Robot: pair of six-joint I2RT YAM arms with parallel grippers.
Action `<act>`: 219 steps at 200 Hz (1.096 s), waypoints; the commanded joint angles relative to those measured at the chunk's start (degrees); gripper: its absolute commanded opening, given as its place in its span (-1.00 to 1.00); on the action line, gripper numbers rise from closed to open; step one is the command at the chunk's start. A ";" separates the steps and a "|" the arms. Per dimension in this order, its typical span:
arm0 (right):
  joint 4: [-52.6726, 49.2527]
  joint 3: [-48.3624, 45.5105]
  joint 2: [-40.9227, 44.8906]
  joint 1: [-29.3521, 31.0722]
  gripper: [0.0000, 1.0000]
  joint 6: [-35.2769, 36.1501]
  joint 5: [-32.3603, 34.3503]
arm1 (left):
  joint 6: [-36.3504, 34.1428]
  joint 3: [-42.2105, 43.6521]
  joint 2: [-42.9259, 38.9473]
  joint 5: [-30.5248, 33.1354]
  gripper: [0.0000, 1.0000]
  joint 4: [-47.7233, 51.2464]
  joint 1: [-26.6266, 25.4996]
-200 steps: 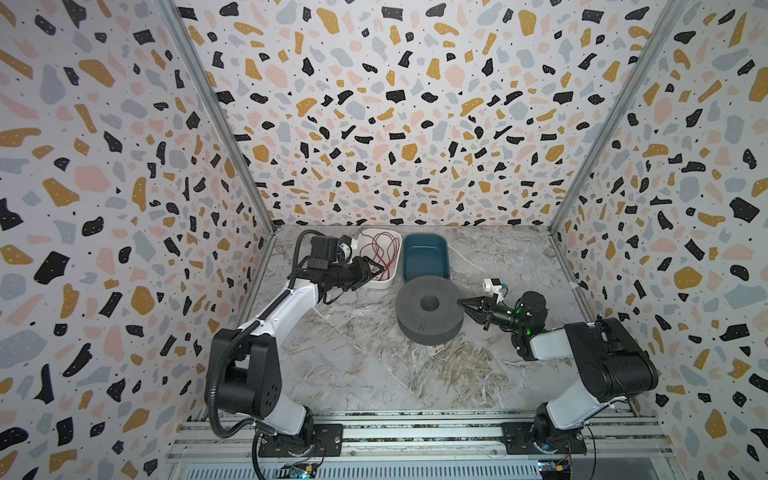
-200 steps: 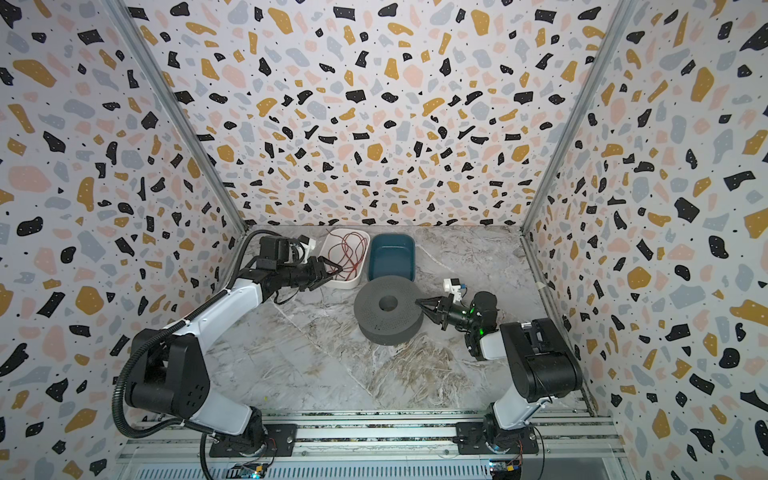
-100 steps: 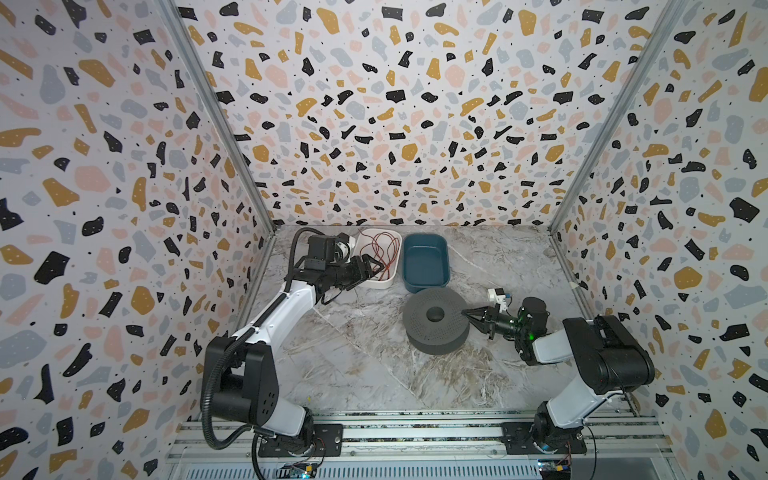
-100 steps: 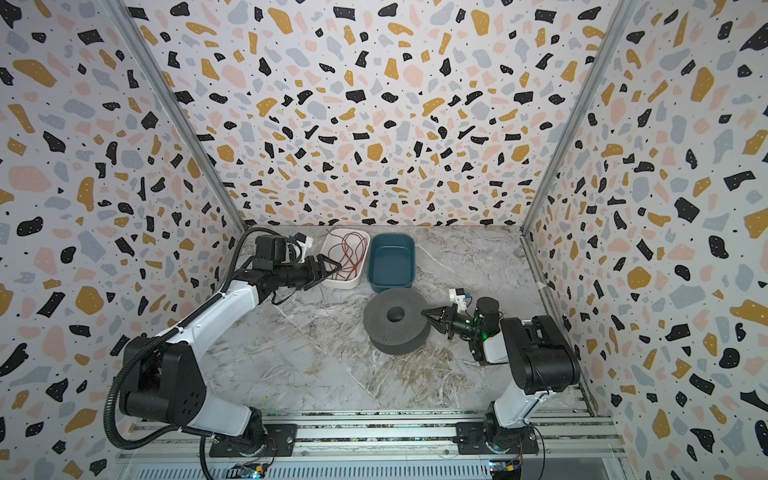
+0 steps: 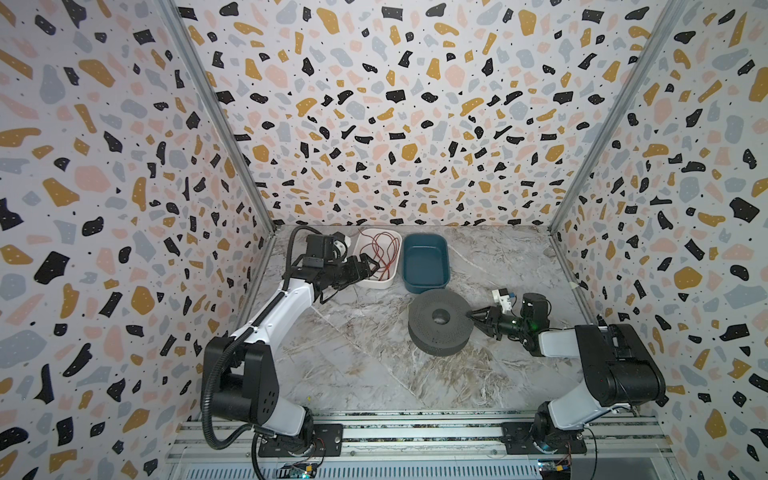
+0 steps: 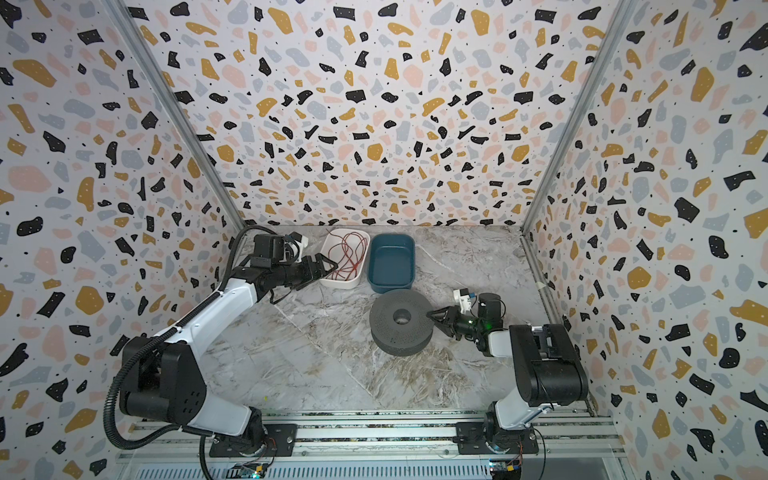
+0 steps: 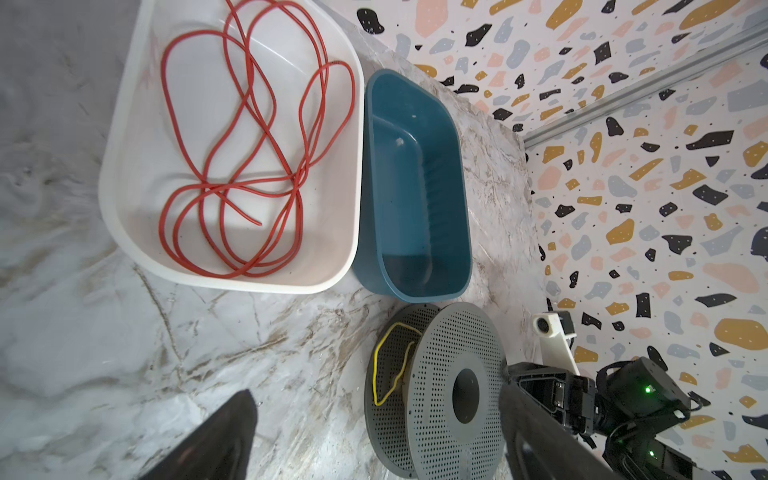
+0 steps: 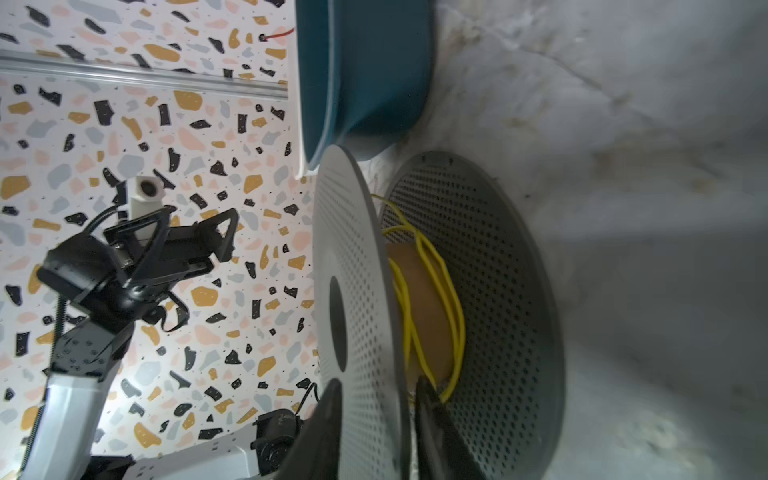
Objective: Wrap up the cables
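Two thin cables on show. First the yellow cable (image 8: 457, 316), wound loosely round the brown middle of the grey spool (image 5: 440, 332), tucked between its two discs full of little holes, a few loops hanging slack. Lying flat on the tabletop (image 5: 353, 365), that spool, near the middle and just in front of the blue tub (image 5: 424, 266). Then the red cable (image 7: 208, 192), in messy loops inside the white tub (image 7: 249, 286), one end sticking out over the back rim, the other loose end on the tub floor. Tubs side by side at the back, very close together, white on the left, blue on the right.

Next the right hand (image 5: 476, 319), low at the right edge of the spool and pointing at it. One finger (image 8: 328, 428) over the top disc, the other down in the gap between the discs, just beside the yellow loops. Rim of the top disc between the two. Not pinching that rim, only loose around it.

Then the left hand (image 5: 370, 266), spread wide by the near left rim of the white tub, pinching nothing, clear of the red cable. Its dark fingers (image 7: 224, 440) far apart at the edge of the left wrist view. All round, speckled walls (image 5: 374, 104).
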State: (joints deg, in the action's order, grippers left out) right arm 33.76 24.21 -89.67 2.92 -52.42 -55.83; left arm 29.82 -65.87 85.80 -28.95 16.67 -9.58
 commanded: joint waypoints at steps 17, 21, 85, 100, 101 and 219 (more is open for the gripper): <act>-14.87 3.49 4.75 -0.56 0.03 10.86 5.28 | -4.17 -3.95 -0.02 5.79 0.99 2.85 0.44; -16.07 3.75 5.29 -0.71 0.07 11.64 5.94 | -4.43 -4.21 -0.02 6.54 0.99 3.07 0.49; -28.99 11.55 12.79 -1.12 0.66 22.04 23.81 | -8.66 1.48 -4.13 24.33 0.99 -5.94 1.62; -29.35 13.22 13.03 -1.14 0.69 23.01 28.88 | -10.85 5.32 -5.58 28.89 0.99 -11.35 1.76; -29.40 13.40 12.98 -1.11 0.69 23.13 29.26 | -10.97 5.67 -5.74 29.27 0.99 -11.90 1.76; -15.40 15.34 10.29 -1.47 0.98 34.17 60.77 | -31.37 41.56 -8.13 53.21 0.99 -59.94 4.14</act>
State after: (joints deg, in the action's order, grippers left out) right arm 11.79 42.24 -79.55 1.72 -22.24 -2.96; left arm 4.49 -29.63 79.00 19.84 -25.10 -6.04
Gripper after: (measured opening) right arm 0.990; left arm 0.995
